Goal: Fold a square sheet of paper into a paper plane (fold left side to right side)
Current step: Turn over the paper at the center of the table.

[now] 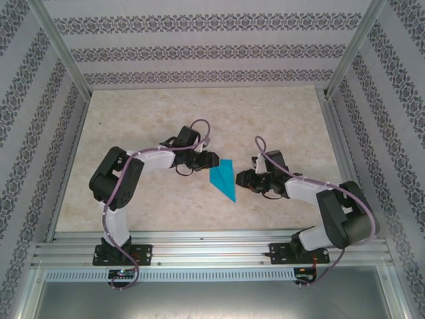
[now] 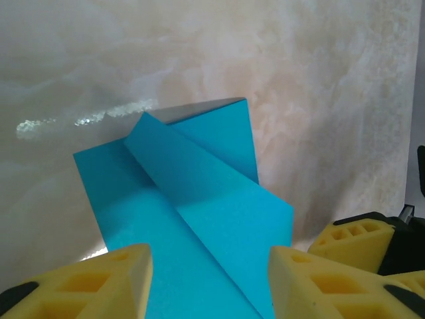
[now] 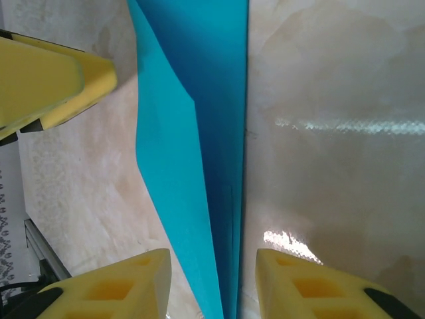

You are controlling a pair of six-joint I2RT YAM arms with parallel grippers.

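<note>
The pale marbled table (image 1: 133, 119) bore the left arm (image 1: 119, 179) and right arm (image 1: 332, 206), elbows bent outward. Between them at the table's centre the paper plane (image 1: 224, 177) lay with one flap raised, a smooth cyan creased dart. The left gripper (image 2: 209, 259) and right gripper (image 3: 212, 262) stood released, straddling it.

Beige marbled table (image 1: 199, 113), patterned walls (image 1: 199, 53)

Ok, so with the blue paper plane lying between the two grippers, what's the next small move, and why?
Probably lower the left gripper and press the paper plane flat. Its far flap looks lifted off the table, with shadow beneath, so the crease seems unset. Both grippers stand open; the right gripper straddles the narrow tip without pinching it.
</note>
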